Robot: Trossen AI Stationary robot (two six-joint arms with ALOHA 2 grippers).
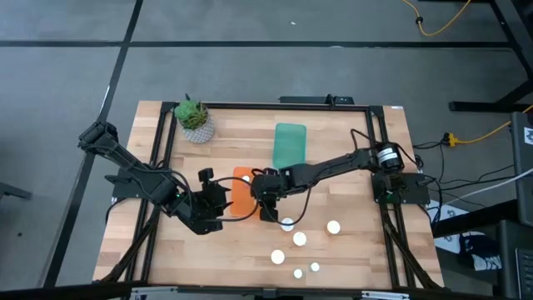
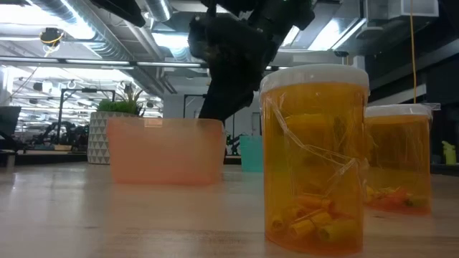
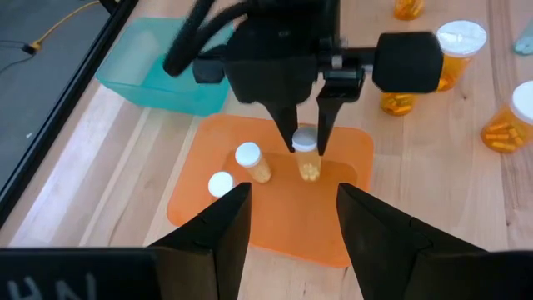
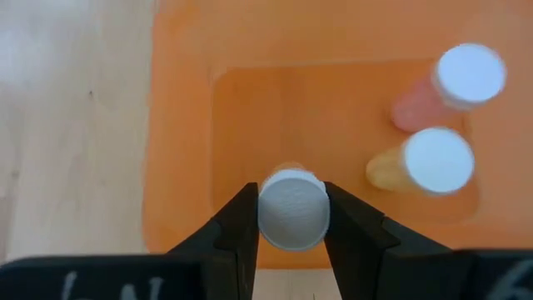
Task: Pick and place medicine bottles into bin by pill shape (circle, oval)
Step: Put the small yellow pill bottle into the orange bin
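On the left of the wooden counter point(image 1: 350, 167), the left hand point(image 3: 291, 212) hovers beside the orange bin point(image 3: 275, 192), its two dark fingers spread apart and holding nothing. A small potted plant point(image 1: 194, 119) stands near the far left corner. In the middle, the orange bin holds two medicine bottles point(image 3: 250, 161) with white caps, standing close together. Directly above the bin, the right hand point(image 4: 291, 218) points downward and grips a third bottle point(image 4: 291, 208) by its white cap, fingers pressed against either side. Just beyond the orange bin lies a teal bin point(image 1: 290, 144). To the right and nearer the front edge, six more bottles point(image 1: 299, 239) stand loose on the counter, seen from above as white round tops, spaced apart from one another.
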